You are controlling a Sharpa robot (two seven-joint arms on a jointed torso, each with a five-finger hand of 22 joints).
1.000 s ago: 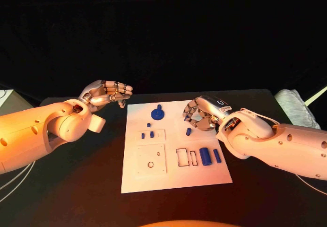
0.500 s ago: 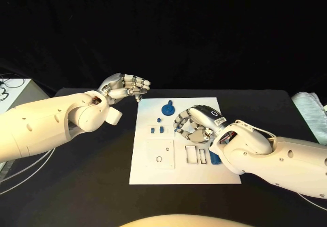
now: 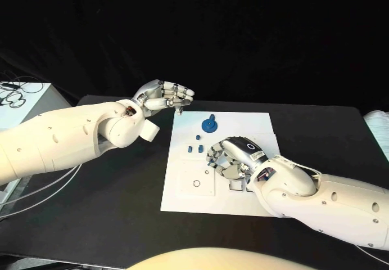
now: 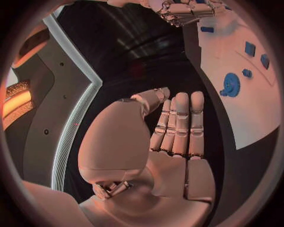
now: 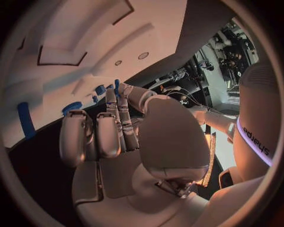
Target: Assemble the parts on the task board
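Observation:
The white task board lies in the middle of the black table. A blue gear-shaped part sits near its far edge, with small blue pieces just nearer. My right hand hovers over the board's middle with fingers curled in and a small blue piece held at their tips; it hides the slots beneath it. My left hand floats off the board's far left corner, its fingers curled on nothing. The left wrist view shows the left hand, the gear-shaped part and the right hand. In the right wrist view a blue bar lies on the board beyond the right hand.
A square recessed plate with a small ring takes up the board's near left. A white box with cables stands at the table's left, and a pale object lies at the right edge.
The camera has shifted. My right hand has moved from the board's far right part down over its middle, covering the slots and blue bars. The left hand stays by the far left corner.

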